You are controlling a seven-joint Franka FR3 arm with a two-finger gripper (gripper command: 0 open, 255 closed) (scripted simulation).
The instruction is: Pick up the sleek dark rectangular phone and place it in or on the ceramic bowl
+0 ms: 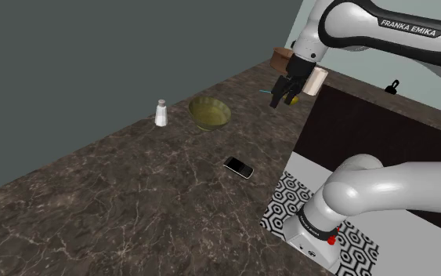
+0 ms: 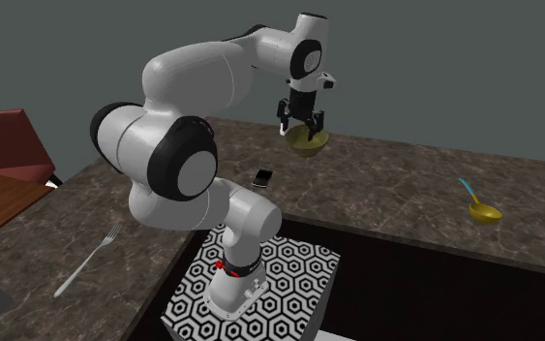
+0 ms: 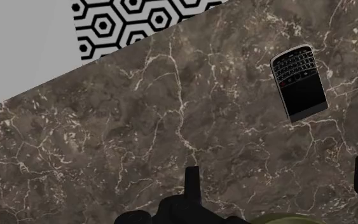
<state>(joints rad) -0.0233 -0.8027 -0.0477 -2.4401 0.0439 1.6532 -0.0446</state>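
scanning the shoulder view from its left. pale shaker upright on the dark veined counter, near the bowl but apart from it; no part in the task, likely just something to keep clear of.

next, olive-green bowl: upright, mouth up, empty as far as visible, so ready to take a drop from above.

further right and nearer the stand, phone: lying flat on the counter, keypad and screen up, well apart from the bowl, touched by nothing. flat and thin, so probably calling for a straight-down pinch across the narrow sides.

right again, gripper hanging high above the counter, released and empty. in the wrist view, black fingers wide apart with only stone between them, phone beyond the fingertips and nearer one finger, a sliver of bowl rim close by the finger roots. judged reason for the height and open jaws: approach stage, nothing grasped yet, whole pick and place outstanding.

last, hexagon-patterned stand at lower right.

risk: fingertips skidding on stone beside so low an edge.
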